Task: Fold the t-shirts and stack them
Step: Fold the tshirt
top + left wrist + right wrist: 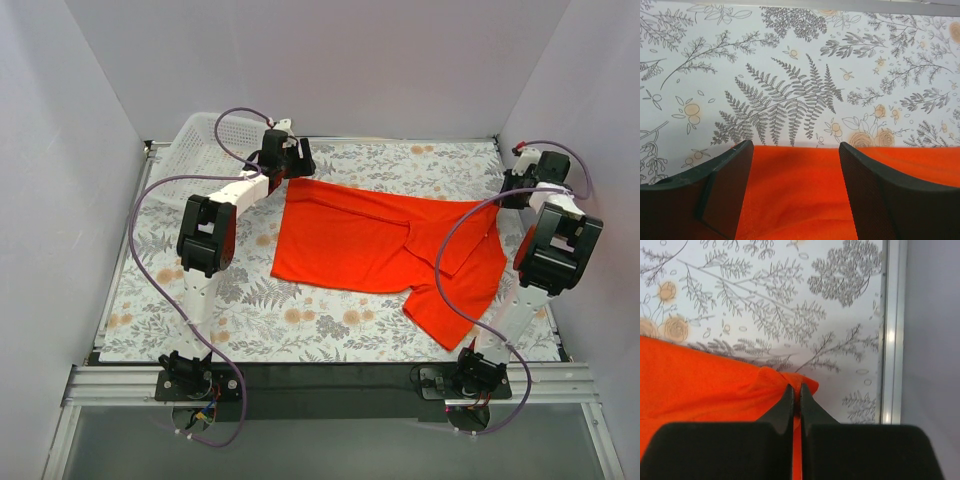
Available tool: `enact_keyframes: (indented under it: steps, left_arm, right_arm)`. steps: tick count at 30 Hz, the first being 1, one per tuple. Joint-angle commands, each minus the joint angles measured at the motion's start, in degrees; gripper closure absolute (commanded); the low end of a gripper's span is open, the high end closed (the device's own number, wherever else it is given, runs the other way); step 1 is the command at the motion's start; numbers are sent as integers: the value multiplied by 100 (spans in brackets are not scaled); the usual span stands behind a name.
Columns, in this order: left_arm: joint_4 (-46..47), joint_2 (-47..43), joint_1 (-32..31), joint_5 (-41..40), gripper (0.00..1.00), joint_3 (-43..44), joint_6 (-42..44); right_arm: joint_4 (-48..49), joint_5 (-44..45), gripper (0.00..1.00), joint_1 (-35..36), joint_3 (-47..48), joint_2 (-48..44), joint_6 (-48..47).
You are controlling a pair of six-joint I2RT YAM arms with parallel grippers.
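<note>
T-shirt [360, 240]: one orange-red garment lies spread across the middle of the table [250, 320], long axis left to right. A sleeve is turned in over the body on the right, and the near right part sags toward the front edge. It is not yet folded to a compact shape.

Left gripper [796, 150]: open. The jaws straddle the far left edge of the T-shirt, with fabric between and below them and patterned table beyond. Nothing is held.

Right gripper [794, 389]: closed on the T-shirt's far right corner. The cloth puckers into a small ridge at the fingertips, close to the table's right rail.

Basket [205, 140]: sits at the far left corner behind the left gripper, apart from the T-shirt.

Assessment: the step in hand appears to be securing the far edge at both ends before a fold toward the near side.

Recommendations:
- Lower the left jaws until they bracket the hem itself, then close so the bite matches the right side.
- Take one layer only if possible.
- Lift both ends together and level, keeping the edge taut but not stretched.
- Watch the right pinch, which is shallow and could slip.
- Check that the turned-in sleeve does not drag out.
</note>
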Motion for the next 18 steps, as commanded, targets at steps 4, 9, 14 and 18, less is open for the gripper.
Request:
enact_keyframes:
  steps: [4, 9, 14, 18]
  left_arm:
    - [170, -149, 41, 196, 35, 162, 207]
    - [461, -255, 41, 486, 36, 65, 480]
    - [654, -299, 41, 671, 35, -110, 682]
    - [751, -238, 41, 688, 35, -155, 691]
  right_arm:
    - [-41, 594, 99, 184, 1008, 485, -294]
    - [-234, 806, 96, 289, 1929, 934, -531]
    - [-375, 1113, 94, 474, 2783, 1540, -681]
    - [-463, 1324, 88, 667, 3452, 1936, -795]
